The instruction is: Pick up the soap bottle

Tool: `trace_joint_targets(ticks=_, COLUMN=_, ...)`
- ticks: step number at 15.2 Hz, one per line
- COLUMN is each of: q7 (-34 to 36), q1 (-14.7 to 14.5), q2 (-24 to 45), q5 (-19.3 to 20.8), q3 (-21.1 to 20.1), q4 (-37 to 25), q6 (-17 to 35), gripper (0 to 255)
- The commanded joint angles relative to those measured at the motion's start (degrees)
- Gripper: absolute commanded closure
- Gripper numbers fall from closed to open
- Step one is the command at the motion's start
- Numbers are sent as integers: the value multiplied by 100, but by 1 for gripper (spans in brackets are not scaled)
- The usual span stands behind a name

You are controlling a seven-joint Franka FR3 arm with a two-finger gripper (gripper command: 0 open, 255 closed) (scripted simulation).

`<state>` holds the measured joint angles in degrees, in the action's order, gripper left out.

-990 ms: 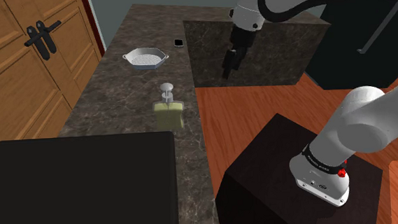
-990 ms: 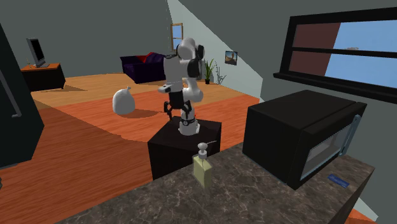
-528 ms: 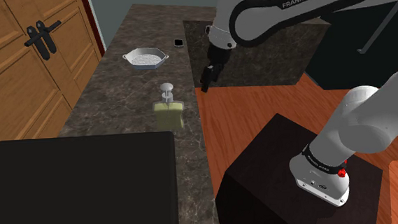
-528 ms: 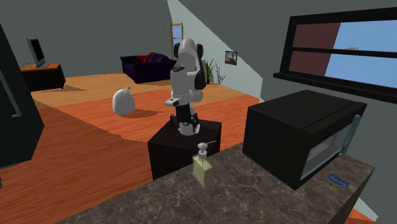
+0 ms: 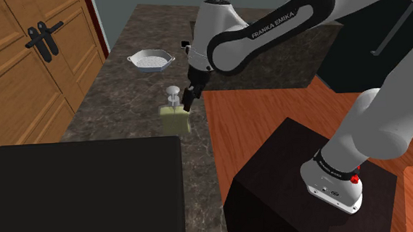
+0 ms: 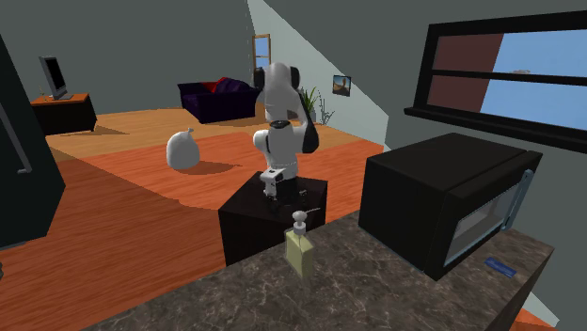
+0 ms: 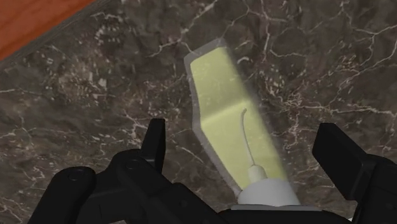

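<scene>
in the shoulder view the soap bottle stands upright on the dark marble table near its edge, with the claw just beside its pump. the second exterior view adds what that one hides: the claw seems to hang above the pump, on the side of the stand. in the wrist view the fingers stand wide apart, the bottle between them, untouched. we judge it best to centre, descend past the pump, then close on the flat body.
</scene>
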<state>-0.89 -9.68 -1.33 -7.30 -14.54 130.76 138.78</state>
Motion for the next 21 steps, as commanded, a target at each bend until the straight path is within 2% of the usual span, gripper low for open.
trace_joint_targets(ticks=1, q7=28, q1=-34, q2=301, q5=97, q3=-39, q4=-196, q6=148, gripper=0)
trace_joint_targets(ticks=10, q7=55, q1=-54, q2=686, q5=183, q3=-35, q4=2, q6=723, gripper=0)
trace_joint_targets(ticks=11, q7=56, q1=-53, q2=699, q5=188, q3=-34, q4=-7, q6=727, gripper=255)
trace_joint_targets(ticks=21, q7=50, q1=-51, q2=631, q5=169, q3=-37, q4=-20, q6=648, gripper=255)
